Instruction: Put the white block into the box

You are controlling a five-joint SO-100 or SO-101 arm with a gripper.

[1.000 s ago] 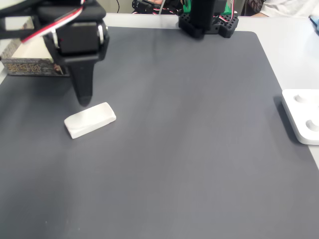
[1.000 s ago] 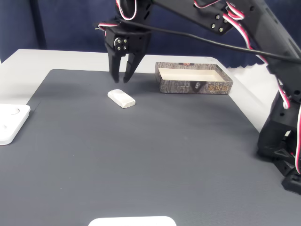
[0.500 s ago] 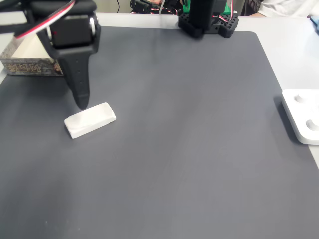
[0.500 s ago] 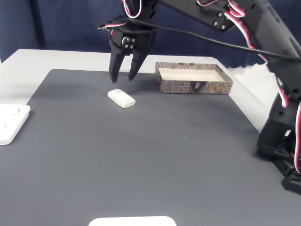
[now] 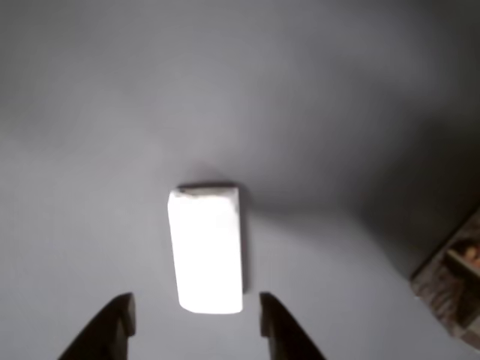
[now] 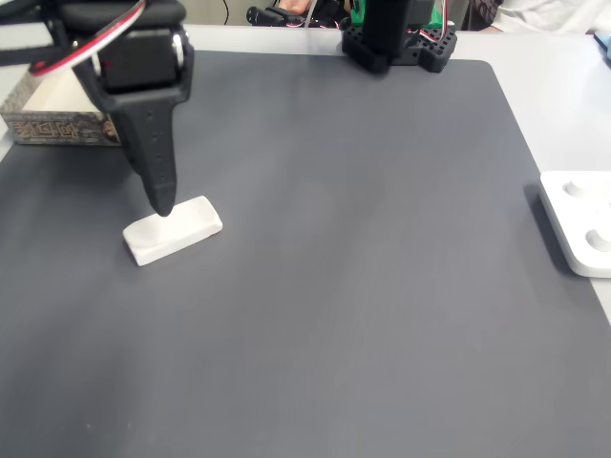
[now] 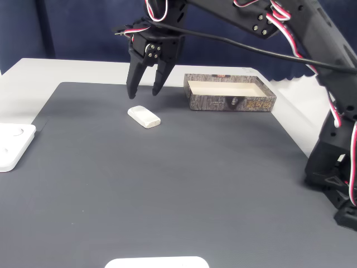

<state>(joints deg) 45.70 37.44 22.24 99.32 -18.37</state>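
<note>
Other view: the white block [image 5: 206,250] lies flat on the dark grey mat [image 5: 315,112], long axis running up the picture. Two dark fingertips [image 5: 116,319] enter from the bottom edge, one on each side of the block's near end. The gripper [image 5: 196,319] is spread wider than the block, and neither tip touches it. A corner of the box [image 5: 454,289] shows at the right edge, well apart from the block.

A fixed view: the block [image 6: 173,230] lies on the mat [image 6: 363,286], lower and right of the box [image 6: 52,114], which sits at the mat's upper left edge. The gripper [image 6: 162,205] points straight down; its tip overlaps the block's upper edge in the picture, and contact cannot be told here. The arm base [image 6: 396,33] stands at the mat's far edge. A white plate with round knobs [image 6: 578,224] lies over the mat's right edge, far right of the block.

Another fixed view: the block [image 7: 144,116] lies left of the box [image 7: 230,93], near but apart. The gripper [image 7: 142,94] hangs just above the block, jaws parted, empty. The box is open-topped with pale inner walls. The white plate [image 7: 14,145] sits at the mat's left edge, well apart from the block.
</note>
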